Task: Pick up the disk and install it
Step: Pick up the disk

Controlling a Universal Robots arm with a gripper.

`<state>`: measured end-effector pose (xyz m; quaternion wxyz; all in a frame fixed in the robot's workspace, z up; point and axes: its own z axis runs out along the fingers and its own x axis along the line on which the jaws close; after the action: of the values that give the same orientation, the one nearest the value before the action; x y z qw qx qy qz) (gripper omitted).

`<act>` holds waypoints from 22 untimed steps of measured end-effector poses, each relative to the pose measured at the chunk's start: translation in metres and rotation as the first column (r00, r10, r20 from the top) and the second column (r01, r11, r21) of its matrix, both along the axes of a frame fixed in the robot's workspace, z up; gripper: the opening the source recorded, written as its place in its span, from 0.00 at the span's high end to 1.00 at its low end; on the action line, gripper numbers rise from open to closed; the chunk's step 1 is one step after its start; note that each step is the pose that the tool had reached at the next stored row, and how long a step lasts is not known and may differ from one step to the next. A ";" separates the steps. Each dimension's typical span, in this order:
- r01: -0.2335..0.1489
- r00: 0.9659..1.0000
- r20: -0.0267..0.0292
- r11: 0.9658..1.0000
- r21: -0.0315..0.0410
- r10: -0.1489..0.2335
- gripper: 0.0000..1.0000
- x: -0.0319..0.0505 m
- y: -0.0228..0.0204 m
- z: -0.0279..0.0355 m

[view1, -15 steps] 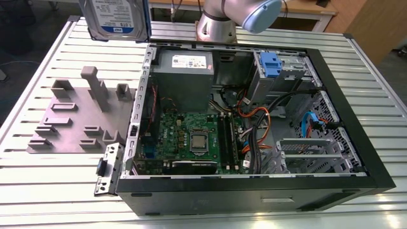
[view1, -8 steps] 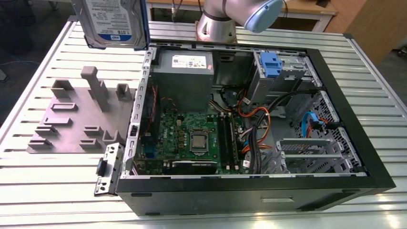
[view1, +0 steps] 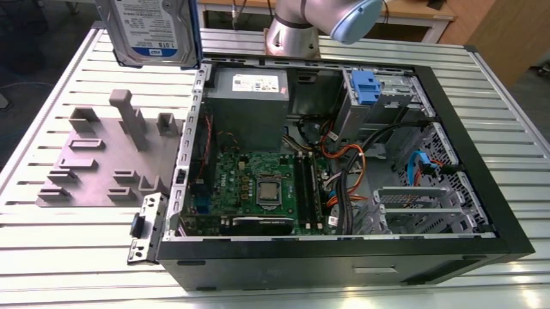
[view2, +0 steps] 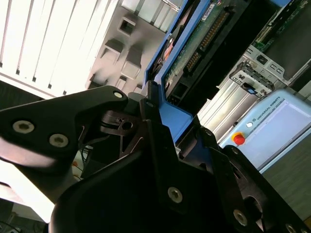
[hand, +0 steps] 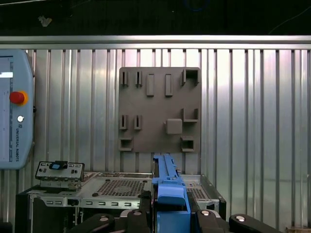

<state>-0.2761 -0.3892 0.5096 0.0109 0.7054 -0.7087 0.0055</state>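
Observation:
The disk (view1: 154, 32), silver with a white-and-blue label and blue side rails, hangs upright in the air at the exterior view's upper left. It is above the slatted table, just outside the open computer case (view1: 481, 193). In the second wrist view my gripper (view2: 160, 121) is shut on the disk (view2: 194, 43), whose green circuit-board side and blue rail show between the black fingers (view2: 102, 104). The first wrist view looks down along the blue rail of the disk (hand: 167, 182) from the gripper (hand: 170, 218).
A grey fixture plate (view1: 94, 161) with posts and pockets lies on the table beside the case. Inside the case are a motherboard (view1: 257, 187), a grey power supply (view1: 249, 96), cables and a drive bay holding a blue clip (view1: 365, 87). The arm's base (view1: 297, 32) stands behind the case.

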 end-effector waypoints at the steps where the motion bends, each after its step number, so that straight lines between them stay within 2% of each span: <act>1: 0.000 1.000 0.000 1.000 0.001 0.000 0.64 0.0000 -0.0001 0.0000; 2: 0.000 1.000 0.000 1.000 0.007 0.000 0.64 0.0000 -0.0007 0.0000; 5: 0.000 1.000 0.000 1.000 0.030 0.000 0.64 0.0005 -0.0046 -0.0004; 10: 0.000 1.000 0.000 1.000 0.031 0.000 0.64 0.0115 -0.0074 -0.0010; 17: 0.000 1.000 0.000 1.000 0.031 0.000 0.64 0.0189 -0.0226 -0.0052; 19: 0.000 1.000 0.000 1.000 0.031 0.000 0.64 0.0258 -0.0241 -0.0059; 22: 0.000 1.000 0.000 1.000 0.031 0.000 0.64 0.0267 -0.0242 -0.0060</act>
<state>-0.2494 -0.4134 0.5036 0.0002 0.7054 -0.7088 -0.0054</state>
